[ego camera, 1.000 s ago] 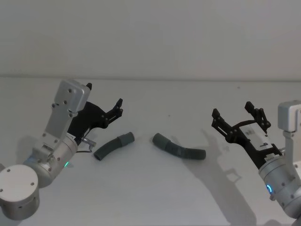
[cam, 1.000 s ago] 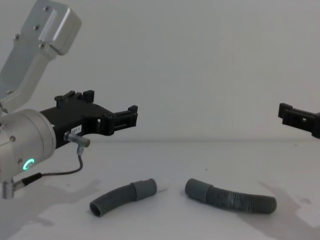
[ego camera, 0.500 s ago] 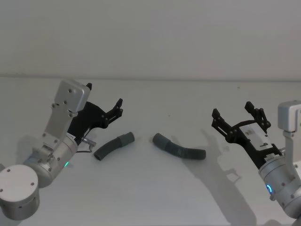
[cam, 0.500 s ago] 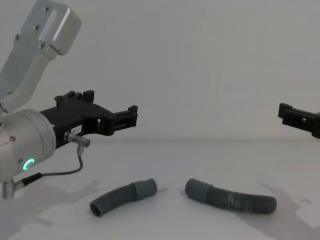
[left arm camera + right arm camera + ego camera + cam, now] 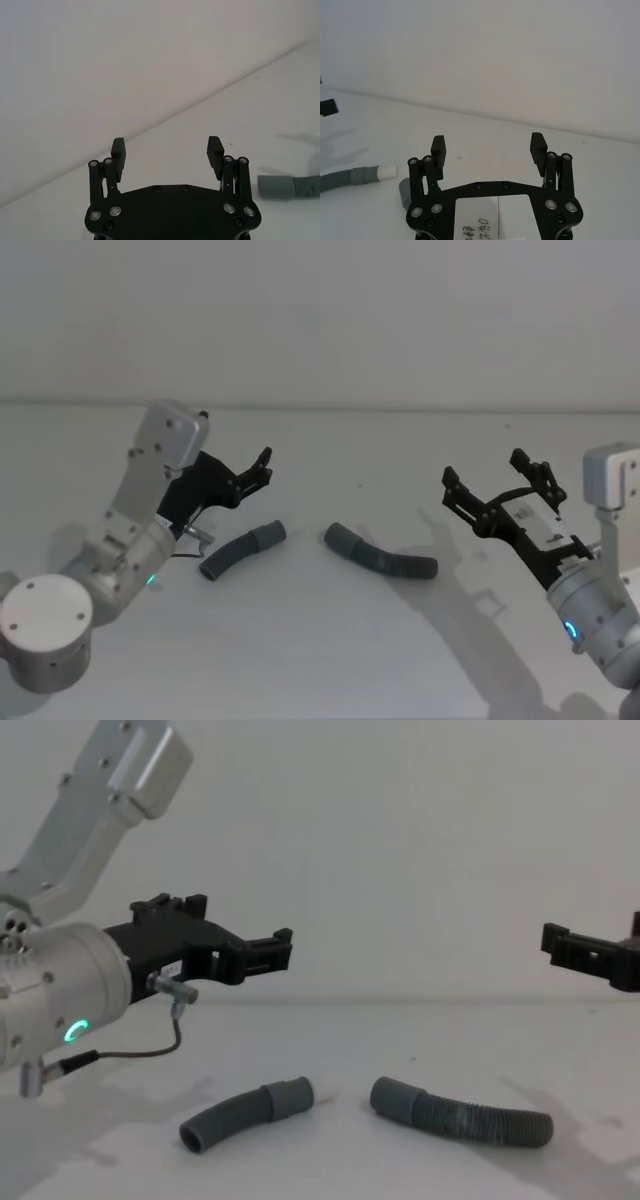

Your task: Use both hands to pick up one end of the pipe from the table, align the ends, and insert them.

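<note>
Left claw (image 5: 262, 468) and right claw (image 5: 482, 468), both with fingers apart, over the table (image 5: 320, 660).
The short pipe piece (image 5: 240, 550) lies there, the longer pipe piece (image 5: 385, 558) near on its right, their cuffs (image 5: 270, 533) facing but apart. The left claw hovers above the short piece, the right claw well to its right. I think each claw should grip the ribs just behind its cuff, leaving both cuffs free to align.
</note>
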